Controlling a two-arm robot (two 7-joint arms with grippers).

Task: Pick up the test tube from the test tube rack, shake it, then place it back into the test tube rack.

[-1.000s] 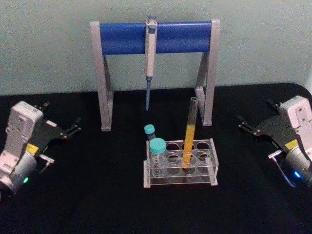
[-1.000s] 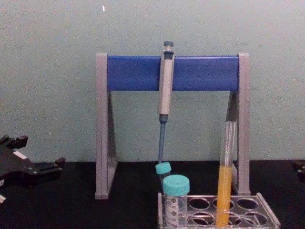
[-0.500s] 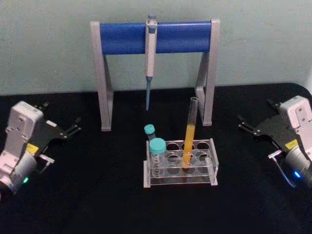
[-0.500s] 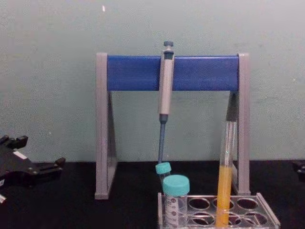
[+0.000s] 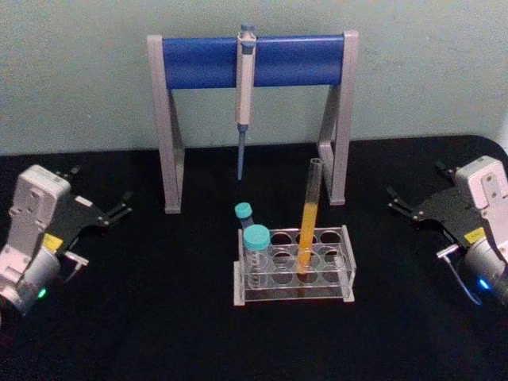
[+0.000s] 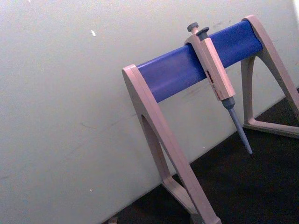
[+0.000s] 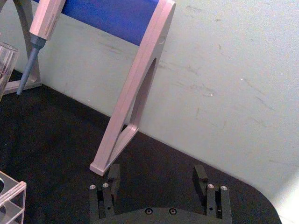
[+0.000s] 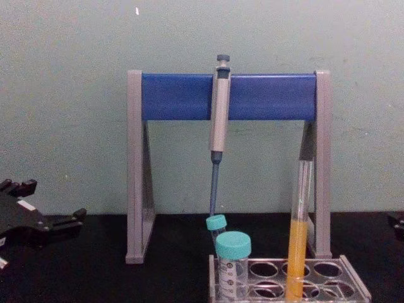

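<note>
From where I stand, the left gripper (image 5: 99,190) is at the left side of the black tabletop (image 5: 159,317), fingers spread wide and holding nothing. The right gripper (image 5: 417,184) is at the right side, equally splayed and empty, well apart from the low clear plastic test tube rack (image 5: 294,294). The tall slim glass test tube (image 5: 308,226), orange-yellow liquid in its lower half, stands in the rack and leans slightly. Two teal-capped tubes (image 5: 255,246) fill the rack's left end.

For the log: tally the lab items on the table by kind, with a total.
Tall test tube: 1
Teal-capped tubes: 2
Test tube rack: 1
Pipette: 1
Pipette stand: 1
Total: 6
</note>
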